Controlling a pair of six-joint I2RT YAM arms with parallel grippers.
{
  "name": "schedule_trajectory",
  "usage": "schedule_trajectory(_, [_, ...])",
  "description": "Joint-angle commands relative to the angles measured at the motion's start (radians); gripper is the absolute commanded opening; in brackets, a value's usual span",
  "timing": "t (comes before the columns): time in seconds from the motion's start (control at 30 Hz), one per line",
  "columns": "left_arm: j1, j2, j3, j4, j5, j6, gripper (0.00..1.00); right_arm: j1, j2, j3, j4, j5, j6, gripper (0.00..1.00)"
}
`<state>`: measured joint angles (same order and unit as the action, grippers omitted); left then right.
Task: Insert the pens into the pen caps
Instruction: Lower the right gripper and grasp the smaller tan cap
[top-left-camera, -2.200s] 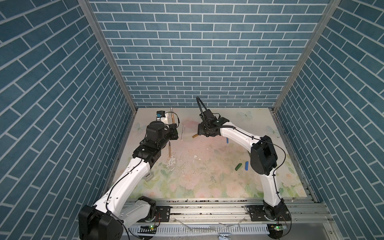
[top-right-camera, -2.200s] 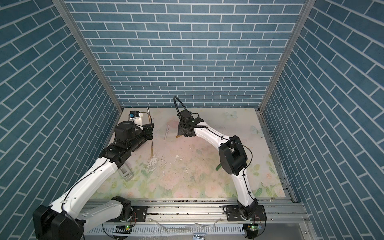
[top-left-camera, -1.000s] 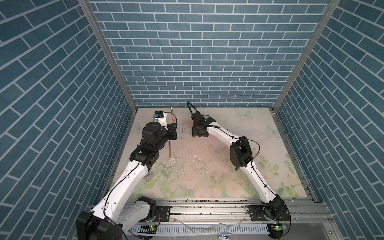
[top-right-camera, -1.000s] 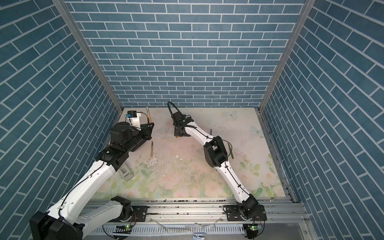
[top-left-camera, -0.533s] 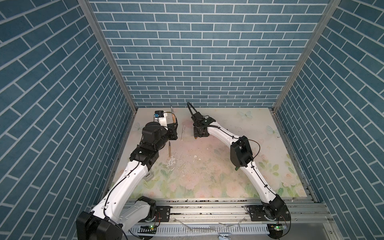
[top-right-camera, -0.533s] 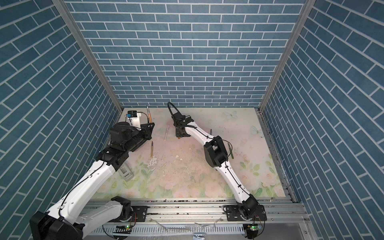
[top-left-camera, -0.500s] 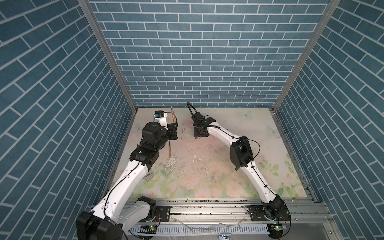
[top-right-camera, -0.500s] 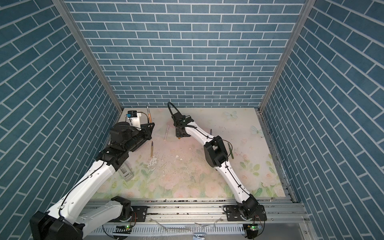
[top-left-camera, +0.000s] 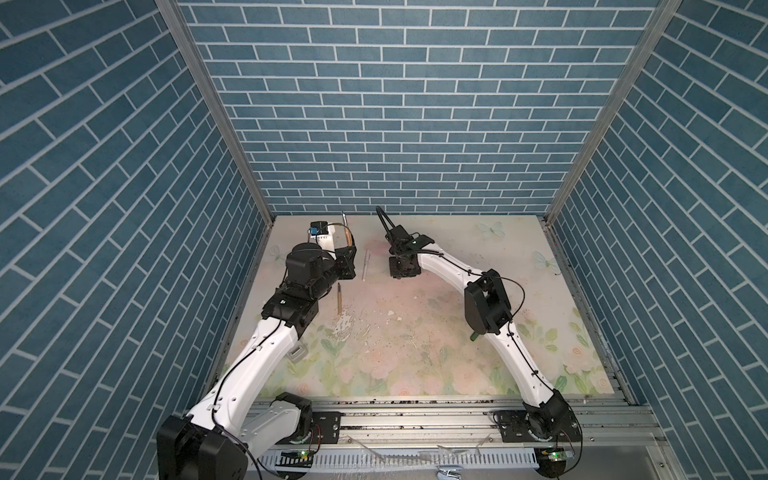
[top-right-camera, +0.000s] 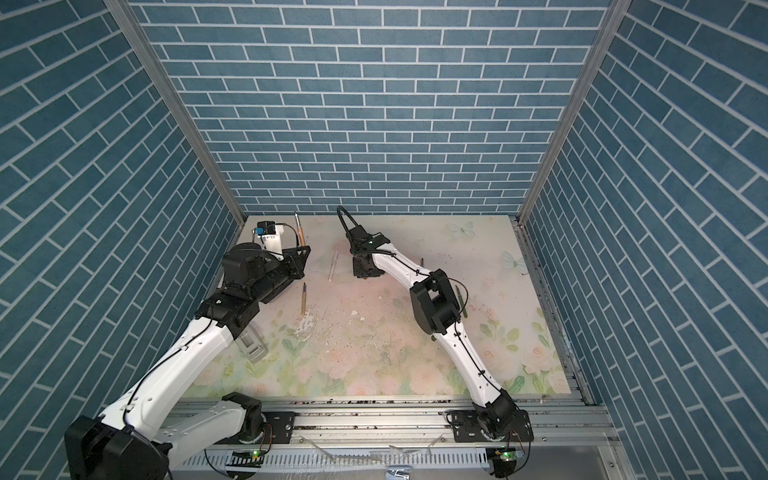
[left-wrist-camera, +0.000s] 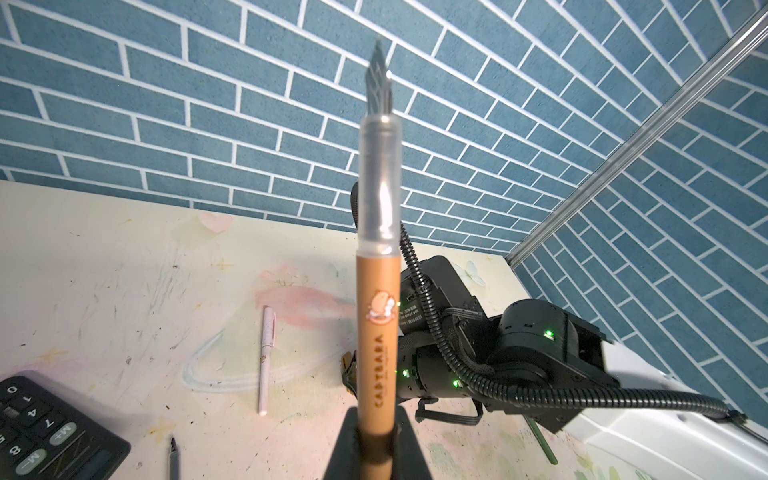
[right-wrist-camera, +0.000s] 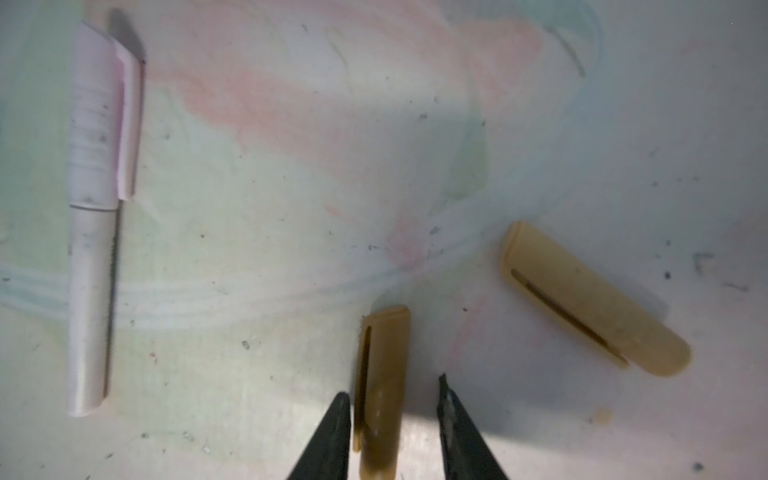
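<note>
Two robot arms reach over a floral-printed counter (top-left-camera: 457, 232) walled in by blue brick. We see the left end effector (left-wrist-camera: 376, 440) clamped tight on the lower barrel of a gold-brown pen (left-wrist-camera: 378, 332). The uncapped pen sticks out from the jaws with its silver nib at the far end, pointing toward the back wall. In both top views it rises near the counter's back left corner.

We see the right end effector (right-wrist-camera: 395, 419) pointing down at the counter near the back, left of the middle. Its jaws are partly apart and straddle a gold-brown cap (right-wrist-camera: 384, 374) lying on the counter. One of the fingers (right-wrist-camera: 332, 436) sits right against the cap's clip side. On the other side a gap shows between finger and cap, so we cannot call it gripped.

We find a second gold-brown cap (right-wrist-camera: 594, 303) lying free near the first, angled away from it. A pink-white pen (top-left-camera: 365, 266) with its pink cap (right-wrist-camera: 104, 120) fitted lies on the counter between the two end effectors. A second gold-brown pen (top-left-camera: 339, 299) lies uncapped on the counter in front of the left end effector. A black calculator (left-wrist-camera: 45, 432) shows at the edge of the left wrist view
</note>
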<state>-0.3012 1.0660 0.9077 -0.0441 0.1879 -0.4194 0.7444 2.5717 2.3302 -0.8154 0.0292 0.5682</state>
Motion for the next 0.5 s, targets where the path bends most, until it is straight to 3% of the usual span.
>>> schedule_trajectory(0.0, [0.007,0.006,-0.008,0.029,0.017,-0.006,0.0,-0.012,-0.044,-0.016,0.019,-0.089,0.012,0.36])
schedule_trajectory(0.2, [0.012,0.009,-0.009,0.033,0.024,-0.009,0.0,-0.028,-0.038,0.001,0.033,-0.111,0.032,0.4])
schedule_trajectory(0.47, [0.018,0.015,-0.008,0.037,0.035,-0.015,0.0,-0.039,-0.007,0.041,0.018,-0.135,0.061,0.28])
